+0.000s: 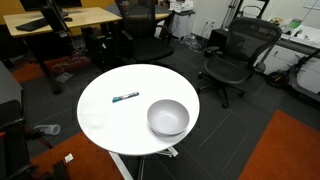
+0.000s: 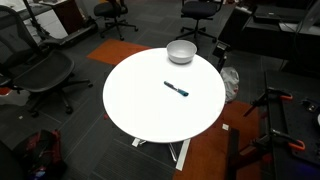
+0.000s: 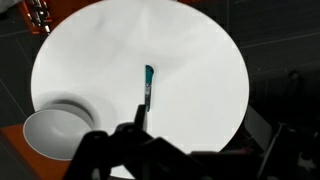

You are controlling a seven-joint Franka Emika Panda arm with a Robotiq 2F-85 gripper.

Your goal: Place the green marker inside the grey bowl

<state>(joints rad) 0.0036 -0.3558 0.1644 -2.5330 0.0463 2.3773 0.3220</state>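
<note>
The green marker (image 3: 148,90) is lying flat on the round white table (image 3: 190,60), showing as a thin teal stick with a brighter tip at one end and a darker stretch at the other, somewhat shorter than the grey bowl (image 3: 55,135) is wide. In both exterior views the green marker (image 1: 125,97) (image 2: 176,89) is resting near the tabletop's middle, well apart from the grey bowl (image 1: 168,117), which is standing upright by the table's edge. The gripper (image 3: 135,145) is hanging over the table as a dark blurred mass at the bottom of the wrist view, and I cannot tell how far its jaws are parted, but it is holding nothing.
</note>
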